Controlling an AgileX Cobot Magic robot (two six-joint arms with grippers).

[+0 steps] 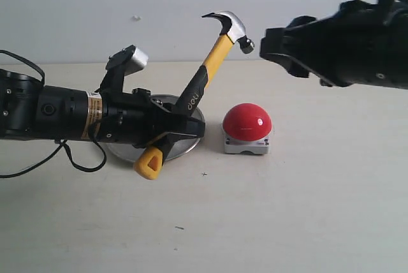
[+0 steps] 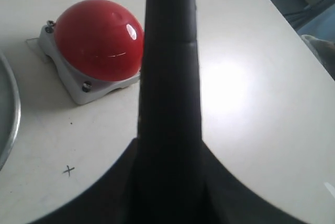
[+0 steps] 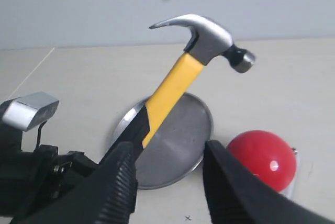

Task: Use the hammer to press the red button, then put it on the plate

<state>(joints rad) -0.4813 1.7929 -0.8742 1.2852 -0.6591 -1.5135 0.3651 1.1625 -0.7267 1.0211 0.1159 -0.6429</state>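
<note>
Exterior view: left jaws clamped on hammer (image 1: 215,57) black grip; head raised above red button (image 1: 247,122), likely poised for downstroke; button on tabletop (image 1: 287,209) beside plate (image 1: 164,100); right jaws partly open, empty, clear.

The hammer (image 1: 217,56) has a silver-grey head, yellow neck, black grip with white lettering and yellow end. Below its head, the red button (image 1: 247,122) is glossy red on a grey base. Behind its grip, the plate (image 3: 178,140) is brushed silver
</note>
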